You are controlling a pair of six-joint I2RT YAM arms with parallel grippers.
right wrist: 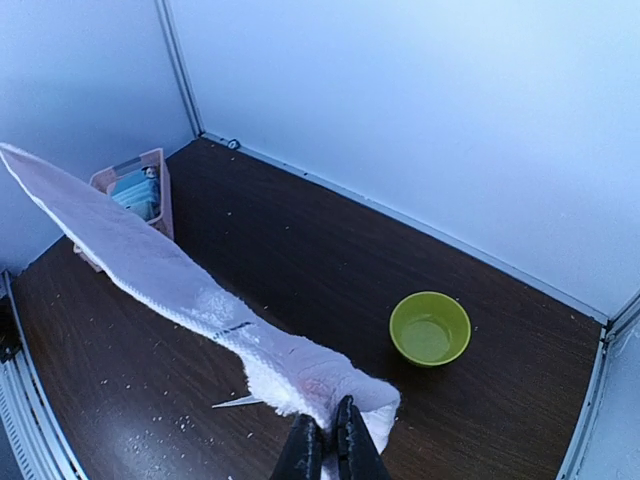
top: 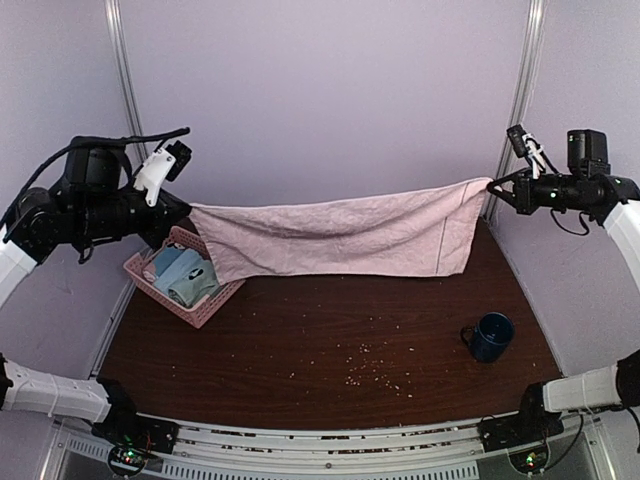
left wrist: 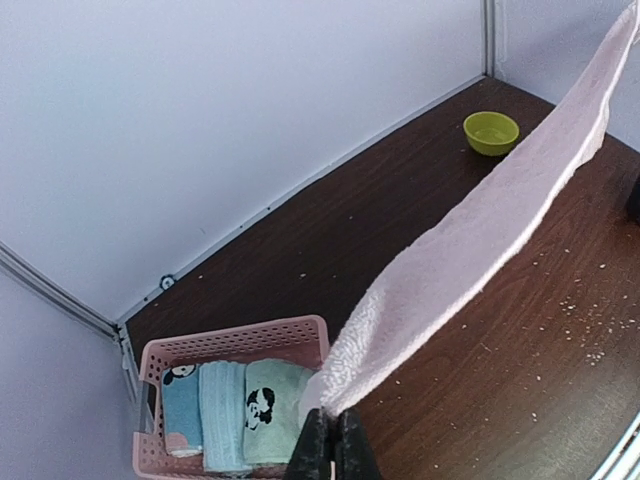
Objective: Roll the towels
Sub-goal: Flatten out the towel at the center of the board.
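The pale pink towel (top: 340, 235) hangs stretched out above the table between my two grippers. My left gripper (top: 190, 210) is shut on its left top corner, seen in the left wrist view (left wrist: 333, 425) with the towel (left wrist: 470, 240) running away from it. My right gripper (top: 490, 185) is shut on the right top corner, seen in the right wrist view (right wrist: 328, 425) with the towel (right wrist: 150, 260). The sage green towel (left wrist: 270, 410), with a black-and-white face print, lies folded in the pink basket (left wrist: 240, 335) under my left gripper; it also shows in the top view (top: 200, 287).
The pink basket (top: 205, 315) stands at the left and also holds blue towels (left wrist: 200, 410). A dark blue mug (top: 490, 337) stands at the near right. A lime green bowl (right wrist: 430, 328) sits at the far right. Crumbs (top: 370, 365) are scattered on the table.
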